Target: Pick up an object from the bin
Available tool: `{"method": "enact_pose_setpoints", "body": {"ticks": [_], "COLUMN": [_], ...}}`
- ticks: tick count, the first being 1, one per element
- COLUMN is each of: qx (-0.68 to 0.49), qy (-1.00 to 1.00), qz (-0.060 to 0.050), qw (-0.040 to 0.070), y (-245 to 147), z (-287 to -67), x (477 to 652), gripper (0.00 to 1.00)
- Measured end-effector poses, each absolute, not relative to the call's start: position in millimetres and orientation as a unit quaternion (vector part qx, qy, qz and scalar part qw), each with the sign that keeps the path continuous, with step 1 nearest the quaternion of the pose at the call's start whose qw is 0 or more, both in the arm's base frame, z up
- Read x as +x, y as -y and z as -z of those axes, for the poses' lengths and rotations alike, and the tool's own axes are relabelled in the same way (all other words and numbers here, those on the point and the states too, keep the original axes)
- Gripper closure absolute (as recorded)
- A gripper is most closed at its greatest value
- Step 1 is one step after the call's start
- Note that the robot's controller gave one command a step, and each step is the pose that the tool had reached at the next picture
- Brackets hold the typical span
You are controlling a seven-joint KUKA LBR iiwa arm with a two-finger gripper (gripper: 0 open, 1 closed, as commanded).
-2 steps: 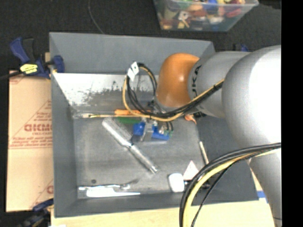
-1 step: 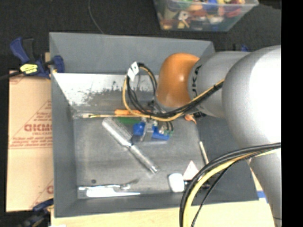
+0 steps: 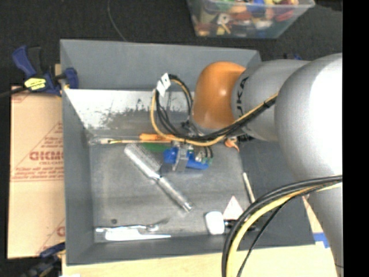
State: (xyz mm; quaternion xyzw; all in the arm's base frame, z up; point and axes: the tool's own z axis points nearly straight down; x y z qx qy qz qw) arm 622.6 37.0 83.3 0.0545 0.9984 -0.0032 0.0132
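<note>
Claw point(image 3: 185, 154) low over blue object point(image 3: 172, 157), bin's point(image 3: 144, 68) back centre.

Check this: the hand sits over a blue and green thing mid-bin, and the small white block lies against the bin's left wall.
Not the left wall. The camera view shows the small white block near the lower right corner of the bin. The hand sits over the blue and green thing mid-bin.

Tube point(image 3: 157, 176) mid-floor, utensil point(image 3: 132, 231) along front wall point(image 3: 144, 248), cap point(image 3: 214, 222) front right
</note>
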Motion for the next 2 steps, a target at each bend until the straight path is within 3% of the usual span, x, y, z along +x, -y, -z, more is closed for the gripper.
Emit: {"method": "enact_pose_setpoints", "body": {"ticks": [1, 2], "qx": [0.054, 0.053], "qy": [-0.998, -0.998], "qz": [0.003, 0.003], "qw": [0.014, 0.015], "y": [-36.8, -36.4], "z": [-105.5, -157.3], "x": [623.1, 623.5], "gripper": [1.0, 1.0]}}
